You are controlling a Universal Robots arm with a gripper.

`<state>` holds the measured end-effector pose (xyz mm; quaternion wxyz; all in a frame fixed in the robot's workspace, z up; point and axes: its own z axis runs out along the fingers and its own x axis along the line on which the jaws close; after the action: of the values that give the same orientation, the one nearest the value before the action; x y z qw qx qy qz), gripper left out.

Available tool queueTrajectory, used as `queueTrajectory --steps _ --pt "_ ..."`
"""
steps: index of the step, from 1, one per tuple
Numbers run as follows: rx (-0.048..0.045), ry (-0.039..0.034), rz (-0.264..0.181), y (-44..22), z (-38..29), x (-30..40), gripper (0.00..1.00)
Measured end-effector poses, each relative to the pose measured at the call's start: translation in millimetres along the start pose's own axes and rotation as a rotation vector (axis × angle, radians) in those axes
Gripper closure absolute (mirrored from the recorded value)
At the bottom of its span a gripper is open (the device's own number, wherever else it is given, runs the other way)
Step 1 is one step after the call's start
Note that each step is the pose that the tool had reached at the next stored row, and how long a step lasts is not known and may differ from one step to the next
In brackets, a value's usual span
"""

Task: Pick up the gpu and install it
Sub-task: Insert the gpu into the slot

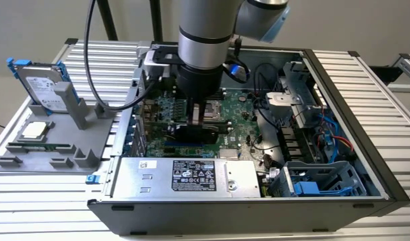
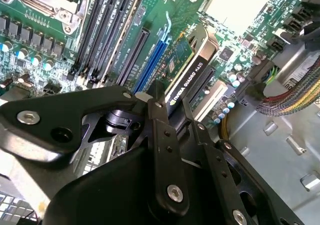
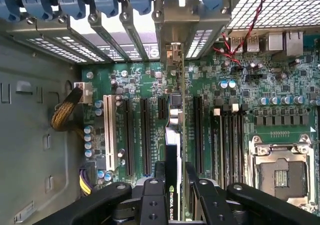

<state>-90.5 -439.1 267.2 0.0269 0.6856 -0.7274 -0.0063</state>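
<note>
The gpu (image 2: pixel 192 70) stands on edge inside the open computer case (image 1: pixel 339 100), its black cooler face showing in the second wrist view. My gripper (image 2: pixel 170 105) is shut on its upper edge, one black finger on each face. In the first wrist view the gpu (image 3: pixel 172 145) runs edge-on from my gripper (image 3: pixel 174 172) toward the rear slot openings (image 3: pixel 174 50). It is lined up over the blue slot (image 2: pixel 152 60); I cannot tell whether it is seated. In the exterior view my gripper (image 1: pixel 203 120) reaches straight down over the motherboard (image 1: pixel 242 128), with the gpu (image 1: pixel 191 133) below it.
A silver power supply (image 1: pixel 185 175) fills the near side of the case, and drive cages with cables (image 1: pixel 312 130) sit at the exterior view's right. Outside the case, a grey holder (image 1: pixel 64 125) carries a hard drive (image 1: pixel 44 88) and a memory stick (image 1: pixel 40 147). The processor socket (image 3: pixel 282 172) lies beside the slots.
</note>
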Motion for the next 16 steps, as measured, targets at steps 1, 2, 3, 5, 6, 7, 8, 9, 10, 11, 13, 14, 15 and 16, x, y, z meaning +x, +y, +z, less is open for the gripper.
queueTrajectory --steps 1,2,3,5,6,7,8,9,10,11,13,14,15,16 --pt "-0.0006 -0.0001 0.000 0.3 0.4 -0.1 1.00" --pt "-0.0012 0.0002 0.000 0.4 0.8 -0.2 1.00" --pt "-0.0013 0.0002 0.000 0.7 1.3 -0.4 1.00" --pt "-0.0014 0.0000 0.000 1.3 2.7 -0.9 1.00" --pt "-0.0014 -0.0001 0.000 1.6 3.3 -1.2 1.00" --pt "-0.0016 -0.0005 0.000 1.8 3.8 -1.6 1.00" --pt "-0.0016 -0.0014 0.000 1.9 4.4 -2.1 1.00" --pt "-0.0016 -0.0021 0.000 2.1 5.2 -2.7 1.00" --pt "-0.0019 -0.0033 0.000 2.4 6.3 -3.4 1.00" --pt "-0.0022 -0.0040 0.000 2.5 7.0 -3.9 1.00" --pt "-0.0021 -0.0050 0.000 2.7 7.8 -4.2 1.00" --pt "-0.0024 -0.0052 0.000 2.8 7.9 -4.2 1.00" --pt "-0.0026 -0.0057 0.000 2.7 8.2 -4.3 1.00" --pt "-0.0027 -0.0058 0.000 2.8 8.2 -4.3 1.00"
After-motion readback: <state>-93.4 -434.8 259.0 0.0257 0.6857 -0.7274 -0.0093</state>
